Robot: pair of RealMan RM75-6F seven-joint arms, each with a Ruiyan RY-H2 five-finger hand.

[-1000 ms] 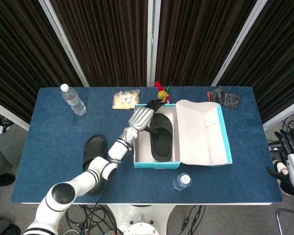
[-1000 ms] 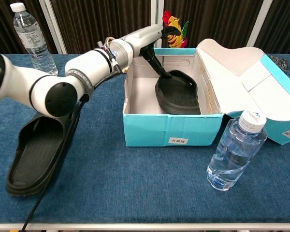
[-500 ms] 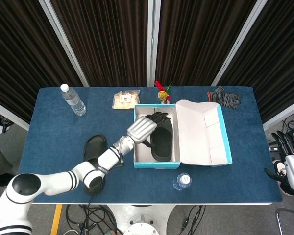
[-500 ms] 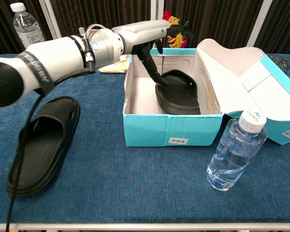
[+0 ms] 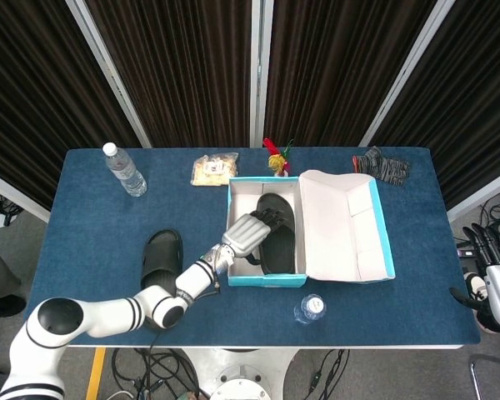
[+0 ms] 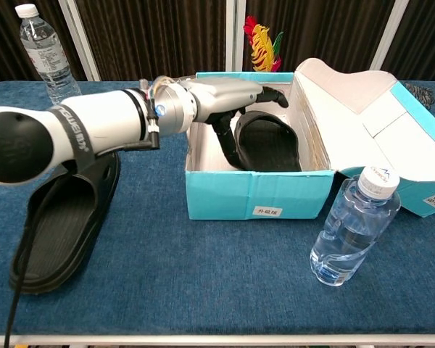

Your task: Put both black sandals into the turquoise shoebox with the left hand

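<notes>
One black sandal lies inside the turquoise shoebox, toward its right wall; in the chest view this sandal lies flat on the box floor. The other black sandal lies on the blue table left of the box, and the chest view shows that sandal under my left forearm. My left hand hovers over the box's left half, holding nothing. Its fingers stretch out above the boxed sandal, and the thumb points down into the shoebox. My right hand hangs off the table's right edge, fingers apart.
The box lid lies open to the right. A small water bottle stands just in front of the box's right corner. A taller bottle, a snack bag, a rooster toy and a dark glove sit along the far edge.
My left hand has drawn back from the far end of the box toward its near left side and come down a little. Both sandals stay where they were.
</notes>
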